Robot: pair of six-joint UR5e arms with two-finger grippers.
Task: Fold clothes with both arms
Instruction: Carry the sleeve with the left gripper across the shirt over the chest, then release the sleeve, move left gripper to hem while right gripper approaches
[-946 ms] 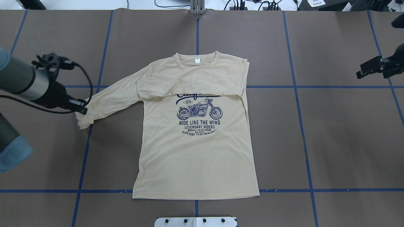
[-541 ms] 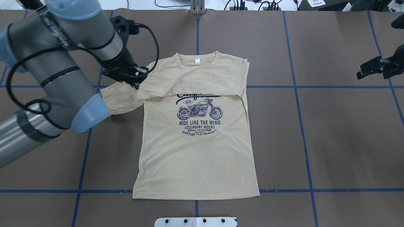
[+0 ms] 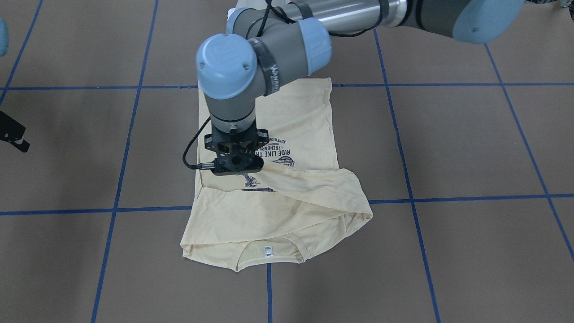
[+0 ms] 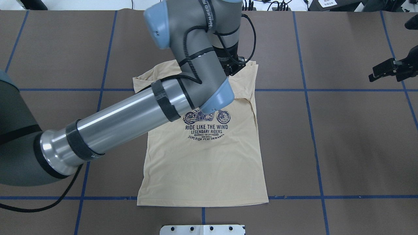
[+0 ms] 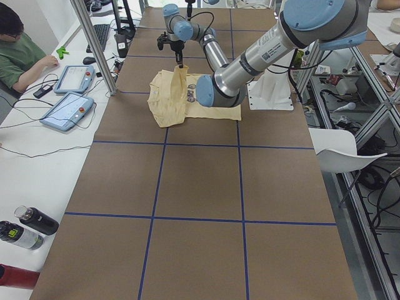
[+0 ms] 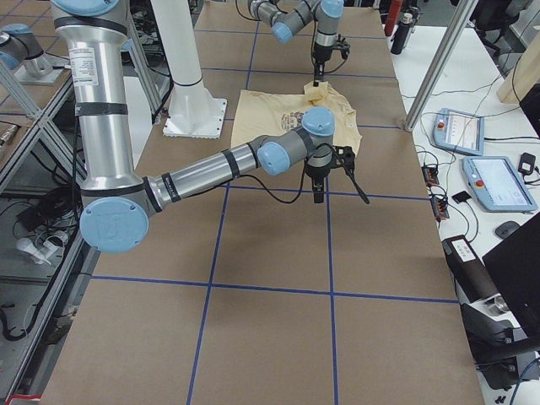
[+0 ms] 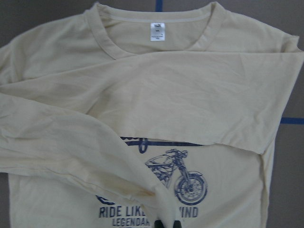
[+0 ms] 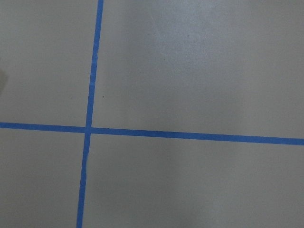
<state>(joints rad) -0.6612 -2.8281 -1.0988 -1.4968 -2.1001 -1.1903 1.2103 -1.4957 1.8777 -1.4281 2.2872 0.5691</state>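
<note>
Risk 1: the cuff slips out early. The fabric looks thin and only a small pinch of the left sleeve (image 3: 314, 184) sits in the left gripper (image 7: 164, 223), so drag across the chest could pull it free and leave the sleeve lying slantwise over the print (image 4: 206, 127).

Risk 2: the carry tugs the body of the T-shirt (image 4: 202, 163). The shoulder on the robot's left side looks bunched and lifted in the overhead view. More pull could shift the collar and disturb the right sleeve (image 7: 190, 95), which lies folded flat across the chest below the neck label (image 7: 158, 32).

Risk 3: releasing from height would probably let the sleeve drop in a twisted ridge.

Jaws, left: closed on the sleeve end, with cloth running straight up into the fingertips in the wrist view.

Jaws, right: the right gripper (image 4: 375, 74) is well apart from the shirt, over bare table (image 4: 359, 147), holding nothing; its opening cannot be told.

Shirt position: front up on the table, hem toward the robot. The left jaws are above the upper chest, toward the shirt's far shoulder
</note>
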